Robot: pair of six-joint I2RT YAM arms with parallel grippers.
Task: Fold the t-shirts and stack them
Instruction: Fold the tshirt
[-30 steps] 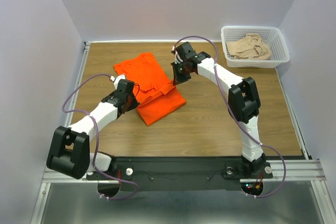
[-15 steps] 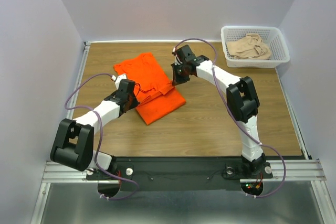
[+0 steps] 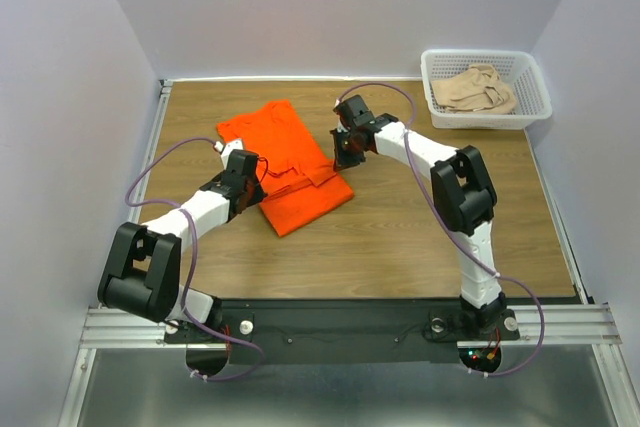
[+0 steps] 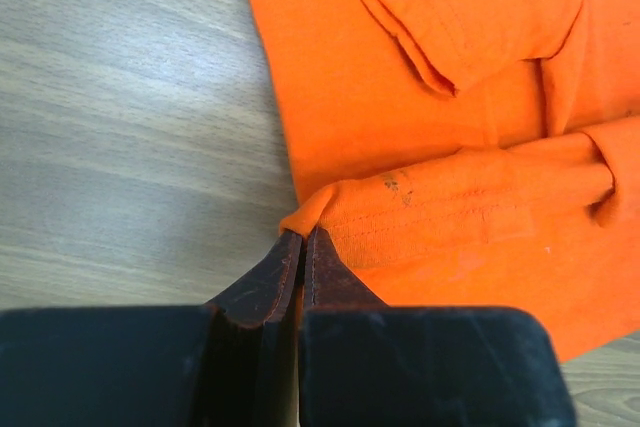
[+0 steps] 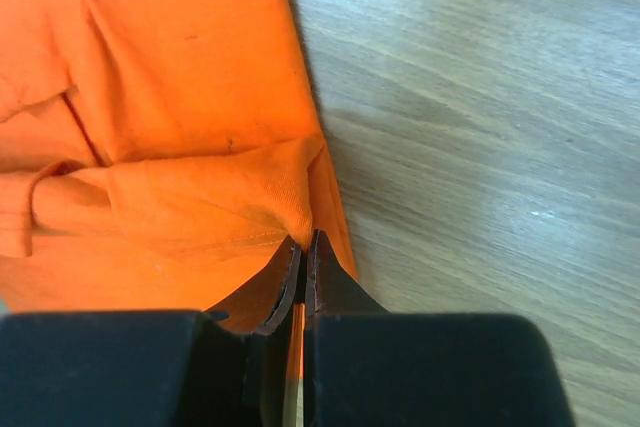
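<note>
Both jaws closed, each pinching orange cloth. Left gripper (image 4: 303, 237) tips meet on a corner of the orange t-shirt (image 4: 420, 137), at the shirt's edge. From those tips the shirt spreads toward 12 to 3 o'clock in the left wrist view, with bare wooden table (image 3: 420, 232) at 9 to 11 o'clock. A stitched hem band runs off toward 3 o'clock from the pinched corner, lying over the shirt body.

Right gripper (image 5: 303, 244) tips are closed on the opposite corner of that band. In the right wrist view the shirt fills 9 to 12 o'clock and wood fills 1 to 3 o'clock.

Top view: the orange shirt lies left of table centre, between the two grippers. Left gripper is at its 8 o'clock edge, right gripper at its 3 o'clock edge. Shirt partly folded, long axis running roughly 11 to 5 o'clock.

Beige t-shirt (image 3: 478, 89) is bunched inside the white lattice basket (image 3: 540, 99) at the table's 1 o'clock corner, well apart from both grippers.
</note>
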